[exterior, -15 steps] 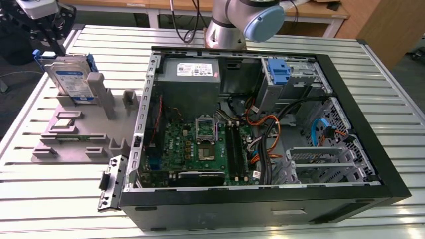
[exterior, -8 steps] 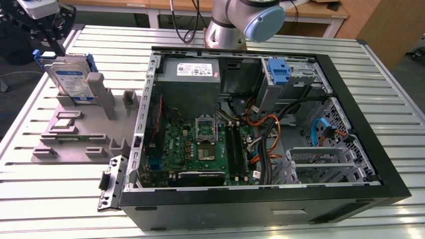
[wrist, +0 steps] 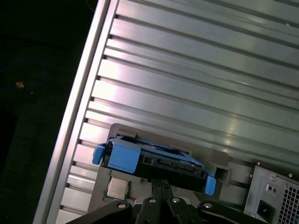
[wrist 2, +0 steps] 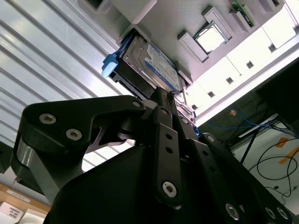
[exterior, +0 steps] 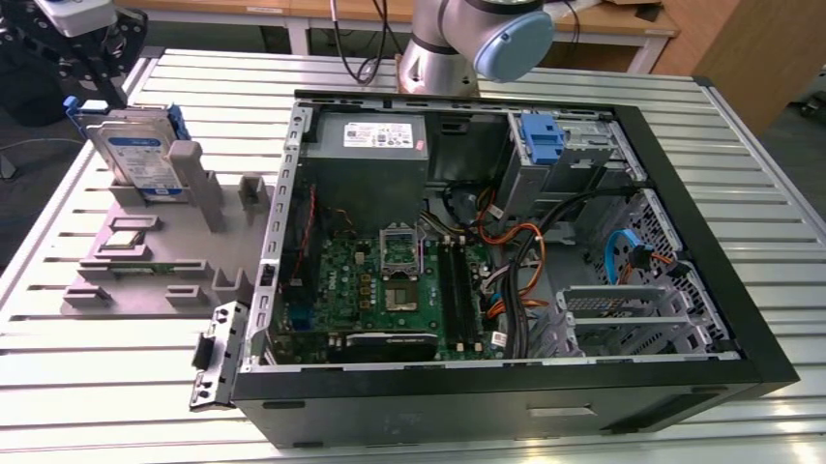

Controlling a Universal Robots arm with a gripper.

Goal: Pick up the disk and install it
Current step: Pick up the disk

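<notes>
The gripper (wrist: 161, 183) hangs just above the disk (wrist: 152, 161), its 2 fingers drawn together with nothing between them, their tips lined up over the middle of the disk's upper edge in both wrist views. The disk stands on edge in a slot of the grey fixture (exterior: 168, 253), its blue frame wrapping its edges, at the exterior view's left on the slatted metal table (exterior: 77, 387) and well apart from the open computer case (exterior: 516, 398). The step in hand looks like the approach for the grasp. Done well, the fingers would part wider than the disk's thickness while clear of it, straddle its 2 flat faces midway between the blue end tabs, and close squarely. A straight pull along the slot should keep the frame from binding on the fixture's posts.
</notes>
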